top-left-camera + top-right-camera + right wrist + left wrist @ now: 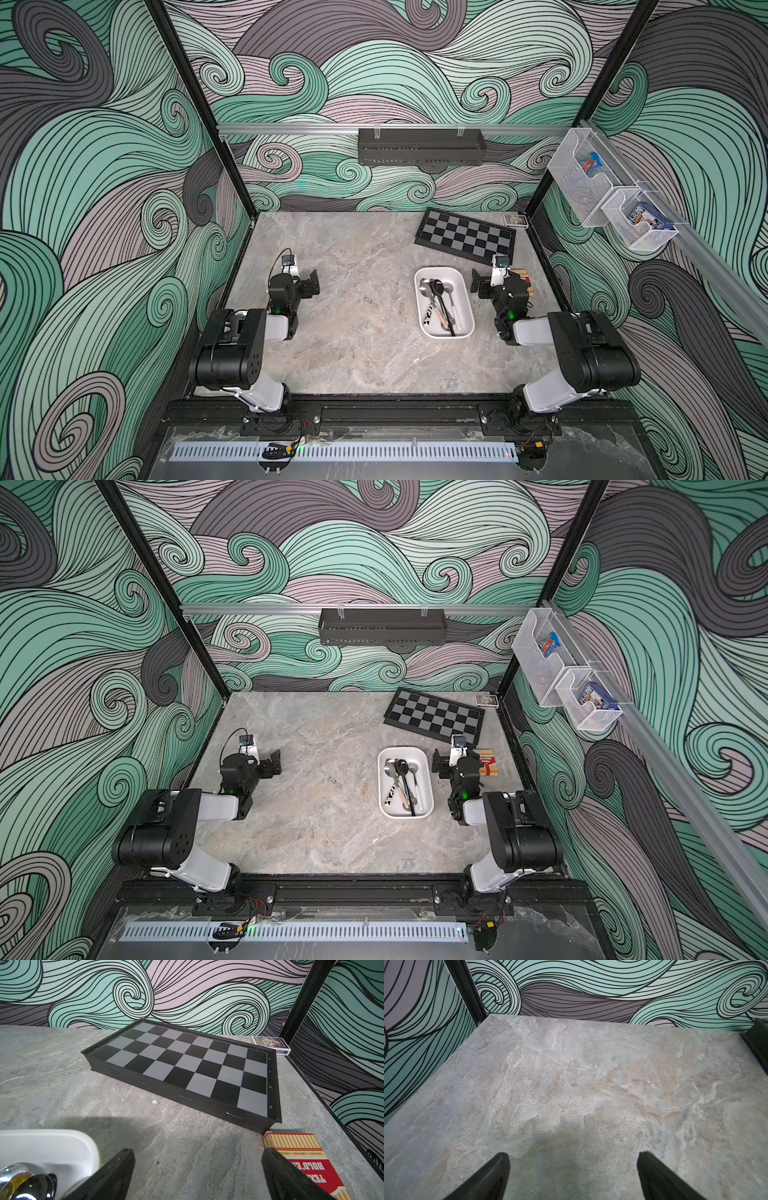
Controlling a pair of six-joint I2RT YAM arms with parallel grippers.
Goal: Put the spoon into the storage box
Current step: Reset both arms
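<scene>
Pale slotted plastic cable strip (345,451) runs along the front edge, closest to the lens. The black metal rail (395,409) behind it carries both arm bases.

Both arms are folded: upper links lean back, elbows high over the table front, forearms running forward and down, wrists turned in toward each other.

Left gripper (314,281) sits well apart from the shallow white rounded-corner plastic storage box (441,270), off its left long side, low over bare table. In the left wrist view its black fingers (496,1174) are spread wide with nothing between them.

Right gripper (477,284) is just beside the storage box's right long side near the far end, not touching. It is released too, jaws wide and empty.

Several spoons (437,291) with silver and black bowls and mixed handles lie inside the storage box, bowls at the far end, handles toward the near end.

Surface is a grey-beige marble-look tabletop (353,340).
- Folded black-and-grey chessboard (465,235): beyond the storage box's far end.
- Small blue card pack (516,220): farther beyond, in the far right corner.
- Red-and-cream striped card box (301,1159): right of the storage box, past the right gripper, just beside the chessboard's corner.
- Long black perforated shelf (419,145): hangs on the back wall above and beyond the storage box.
- Two white wire mesh baskets (582,183): on the right wall, with coloured packs inside.

Walls carry a teal, grey and mauve swirl print.
</scene>
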